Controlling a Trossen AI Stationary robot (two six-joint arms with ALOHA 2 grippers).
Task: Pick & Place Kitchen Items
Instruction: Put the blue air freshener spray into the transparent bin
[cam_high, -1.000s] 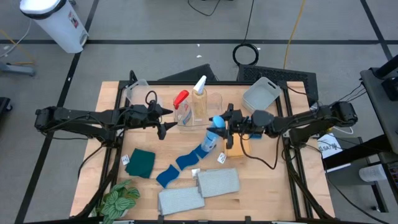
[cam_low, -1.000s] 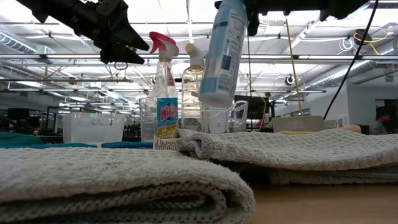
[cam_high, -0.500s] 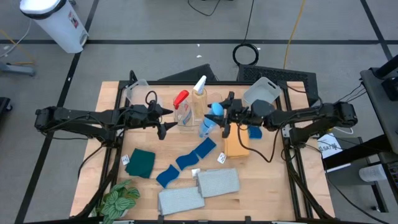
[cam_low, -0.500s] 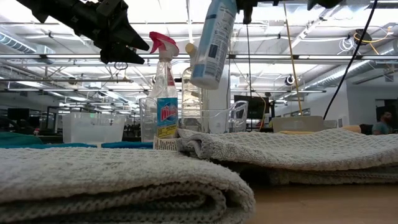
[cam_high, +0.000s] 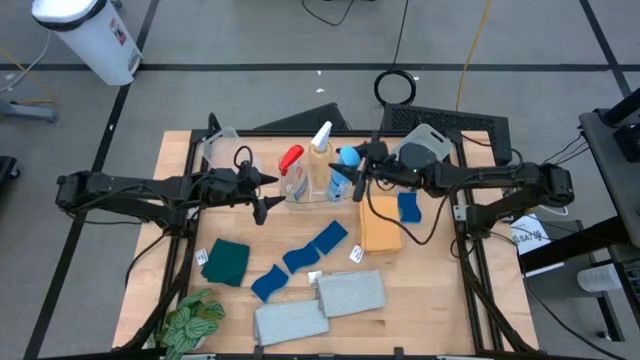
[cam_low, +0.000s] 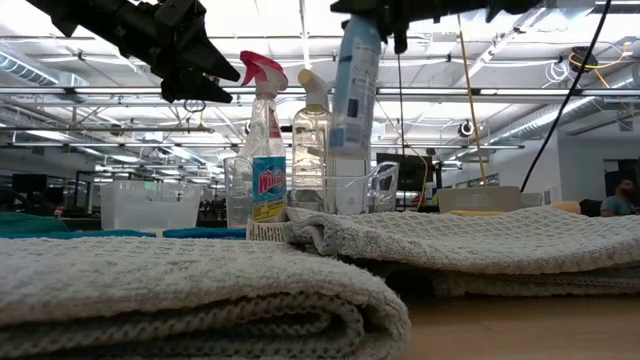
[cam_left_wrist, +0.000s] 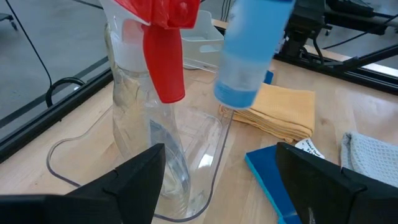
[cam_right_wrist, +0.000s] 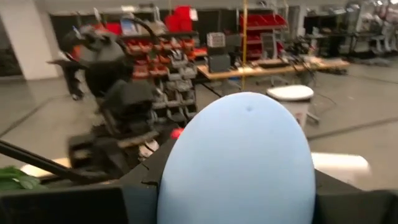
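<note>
On the left of the counter (cam_high: 180, 270) the leafy plant (cam_high: 192, 322) sits at the near corner, with the teal cloth (cam_high: 227, 260) beside it and a clear tub (cam_high: 222, 150) at the far edge. The left gripper (cam_high: 268, 194) hovers above the wood just left of the clear tray (cam_high: 345, 160), its jaws wide open and holding nothing. In that tray stand the red-trigger bottle (cam_high: 292, 172) and the white-trigger bottle (cam_high: 321, 155), side by side. In front of them, blue sponges (cam_high: 300, 258) lie in a slanting row, and two grey folded towels (cam_high: 320, 305) rest near the front edge. The right gripper (cam_high: 362, 172) has its jaws clamped on the blue-capped bottle (cam_high: 344, 172), which hangs upright over the right part of the tray, next to the white-trigger bottle; the low view shows its base (cam_low: 350, 140) still above the tray rim. Right of it lie the orange cloth (cam_high: 380, 228) and a small blue sponge (cam_high: 409, 208), with the grey tub (cam_high: 420, 150) behind
</note>
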